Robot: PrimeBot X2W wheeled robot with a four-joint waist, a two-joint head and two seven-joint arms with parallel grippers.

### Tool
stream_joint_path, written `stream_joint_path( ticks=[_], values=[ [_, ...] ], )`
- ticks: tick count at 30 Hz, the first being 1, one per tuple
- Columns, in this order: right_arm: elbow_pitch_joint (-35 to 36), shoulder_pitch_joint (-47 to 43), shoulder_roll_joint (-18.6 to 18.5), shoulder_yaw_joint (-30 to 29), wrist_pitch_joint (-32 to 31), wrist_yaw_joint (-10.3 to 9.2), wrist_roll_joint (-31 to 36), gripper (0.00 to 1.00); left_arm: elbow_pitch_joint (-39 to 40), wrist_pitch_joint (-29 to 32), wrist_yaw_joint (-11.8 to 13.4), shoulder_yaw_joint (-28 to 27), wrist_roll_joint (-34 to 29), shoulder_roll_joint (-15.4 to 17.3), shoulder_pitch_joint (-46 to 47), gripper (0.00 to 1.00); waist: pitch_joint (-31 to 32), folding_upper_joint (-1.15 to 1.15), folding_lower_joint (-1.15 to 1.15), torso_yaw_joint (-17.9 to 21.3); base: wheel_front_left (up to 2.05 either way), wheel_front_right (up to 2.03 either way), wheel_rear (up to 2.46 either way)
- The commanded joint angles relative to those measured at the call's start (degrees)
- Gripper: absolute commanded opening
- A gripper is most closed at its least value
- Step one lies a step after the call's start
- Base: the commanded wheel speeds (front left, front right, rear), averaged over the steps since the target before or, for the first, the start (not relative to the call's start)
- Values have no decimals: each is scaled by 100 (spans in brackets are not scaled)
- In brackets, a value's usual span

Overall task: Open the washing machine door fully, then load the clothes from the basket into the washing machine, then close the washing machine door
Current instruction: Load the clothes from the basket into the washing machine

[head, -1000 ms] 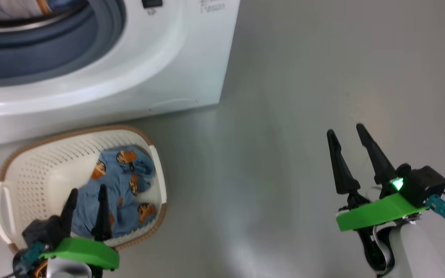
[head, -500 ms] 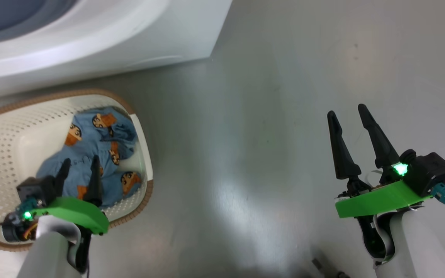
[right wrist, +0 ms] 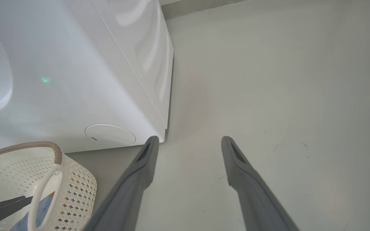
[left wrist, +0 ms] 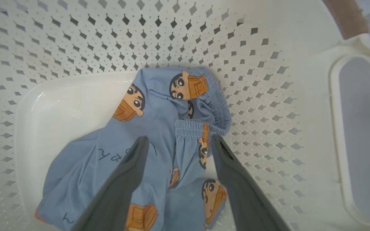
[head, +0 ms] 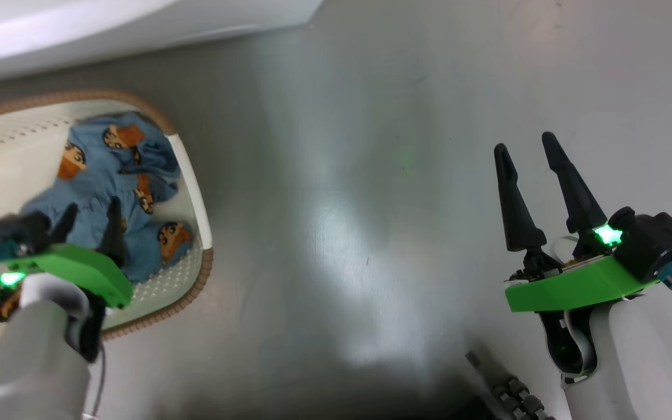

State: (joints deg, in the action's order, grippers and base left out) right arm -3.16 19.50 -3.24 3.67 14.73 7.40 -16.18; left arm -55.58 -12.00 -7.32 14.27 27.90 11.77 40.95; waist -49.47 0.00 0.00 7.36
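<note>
The cream basket (head: 195, 181) with a brown rim sits on the floor at the left. Blue clothes (head: 108, 169) with orange cartoon prints lie in it. My left gripper (head: 92, 209) hangs open inside the basket, its fingers pointing down just above the clothes (left wrist: 159, 122) and astride a fold of them. In the left wrist view my left gripper (left wrist: 179, 139) holds nothing. My right gripper (head: 522, 144) stands open over bare floor at the right. The washing machine (head: 108, 23) shows as a white edge at the top left. The washing machine door is out of view.
The right wrist view shows the washing machine (right wrist: 92, 80) front with its round service flap (right wrist: 110, 134), the basket (right wrist: 75, 189) below it, and my right gripper (right wrist: 188, 138) over grey floor. Dark parts of my base (head: 505, 391) show at the bottom.
The head camera has tilted down, so the washing machine has slid up toward the top edge. My left gripper stays over the clothes in the basket. Both grippers remain open.
</note>
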Motion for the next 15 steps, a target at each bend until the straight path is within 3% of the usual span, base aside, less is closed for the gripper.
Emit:
stream_joint_path(
  ticks=[1,15],
  values=[
    [130,-117,35,153,27,9,-55,100,-23,57,-16,-17,105,282,-54,100,-252,0,0,65,0,0,0],
    [214,-22,35,211,27,9,-230,100,-63,910,-16,1130,1256,1015,463,100,-666,0,0,183,0,0,0]
  ],
)
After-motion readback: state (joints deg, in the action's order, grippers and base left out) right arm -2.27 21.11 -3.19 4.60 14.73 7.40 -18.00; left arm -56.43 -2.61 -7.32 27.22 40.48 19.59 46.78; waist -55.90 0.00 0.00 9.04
